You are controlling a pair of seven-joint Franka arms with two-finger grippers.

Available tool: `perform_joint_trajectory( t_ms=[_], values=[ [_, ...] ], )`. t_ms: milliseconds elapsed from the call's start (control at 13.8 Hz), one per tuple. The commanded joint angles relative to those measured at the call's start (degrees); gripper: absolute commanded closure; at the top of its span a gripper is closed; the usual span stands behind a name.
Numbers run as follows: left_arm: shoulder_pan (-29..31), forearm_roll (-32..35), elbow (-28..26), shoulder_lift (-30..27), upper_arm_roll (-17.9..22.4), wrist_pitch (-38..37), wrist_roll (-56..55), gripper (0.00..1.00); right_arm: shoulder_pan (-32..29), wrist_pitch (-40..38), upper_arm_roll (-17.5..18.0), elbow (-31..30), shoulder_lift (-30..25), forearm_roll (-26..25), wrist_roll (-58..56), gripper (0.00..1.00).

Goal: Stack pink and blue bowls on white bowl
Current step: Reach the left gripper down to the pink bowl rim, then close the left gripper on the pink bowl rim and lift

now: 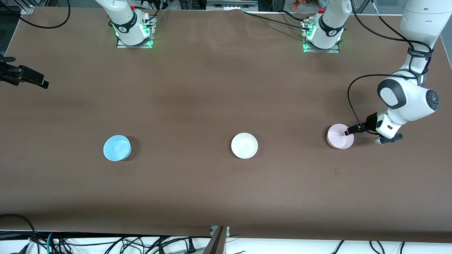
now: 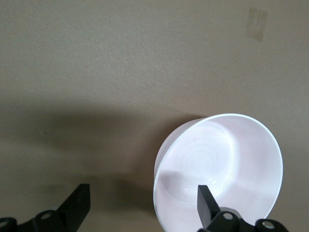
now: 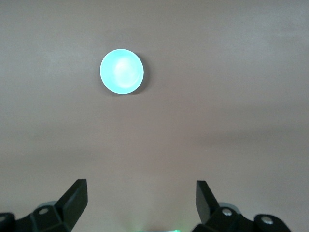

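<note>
Pink bowl (image 1: 339, 136): it sits on the brown table (image 1: 212, 88), at the left arm's end. It stands upright.
Left gripper (image 1: 365, 135): it is low at the pink bowl's rim. Its fingers are wide apart. One finger (image 2: 206, 203) is inside the bowl and the other is outside, so the rim is between them. They do not squeeze it.
White bowl (image 1: 244, 145): it sits in the middle of the table, with nothing in it.
Blue bowl (image 1: 117, 147): it sits toward the right arm's end, well apart from the white bowl.
Right gripper (image 3: 140, 200): it waits high over the table, with its fingers wide apart and nothing in them.
</note>
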Motion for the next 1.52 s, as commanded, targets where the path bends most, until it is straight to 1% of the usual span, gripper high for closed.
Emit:
perform_joint_trajectory(
  t_ms=[0, 73, 145, 290, 363, 508, 798, 943, 1088, 1161, 1451],
  values=[
    [-1.1, -2.1, -0.8, -0.3, 0.3, 1.2, 1.9, 0.31, 0.0, -0.5, 0.0, 1.3, 0.5, 0.6, 0.9, 0.01],
    [-1.3, -2.1, -0.8, -0.2, 0.3, 1.3, 1.9, 0.44, -0.1, -0.5, 0.0, 1.3, 0.5, 0.7, 0.9, 0.01],
    [-1.3, -2.1, -0.8, 0.1, 0.3, 1.3, 1.9, 0.52, -0.1, -0.5, 0.0, 1.3, 0.5, 0.7, 0.9, 0.01],
    [-1.4, -2.1, -0.8, 0.2, 0.2, 1.7, 1.9, 0.72, -0.2, -0.5, -0.1, 1.3, 0.5, 0.7, 0.9, 0.01],
    [-1.5, -2.1, -0.8, 0.2, 0.2, 1.7, 1.9, 0.79, -0.2, -0.5, -0.1, 1.3, 0.5, 0.7, 0.9, 0.01],
    [-1.5, -2.1, -0.8, 0.1, 0.1, 1.6, 1.9, 0.89, -0.2, -0.5, -0.1, 1.3, 0.5, 0.7, 0.9, 0.01],
    [-1.5, -2.1, 0.0, -0.3, 0.0, 0.3, 1.7, 0.96, -0.3, -0.5, -0.1, 1.3, 0.5, 0.7, 0.9, 0.01],
    [-1.5, -4.0, 1.4, -0.5, -0.2, -0.8, 1.3, 0.96, -0.3, -0.5, -0.1, 1.3, 0.5, 0.7, 0.9, 0.01],
    [-2.4, -4.2, 3.7, -0.5, -0.6, -2.4, 0.3, 0.96, -0.3, -0.5, -0.1, 1.3, 0.5, 0.7, 0.9, 0.01],
    [-2.4, -4.2, 4.3, -0.5, -1.8, -2.4, -1.4, 0.96, -0.3, -0.5, -0.1, 1.3, 0.5, 0.7, 0.9, 0.01],
    [-3.4, -3.7, 7.9, -0.5, -9.2, -2.4, -11.9, 0.96, -0.3, -0.5, -0.1, 1.3, 0.5, 0.7, 0.9, 0.01]
  ],
)
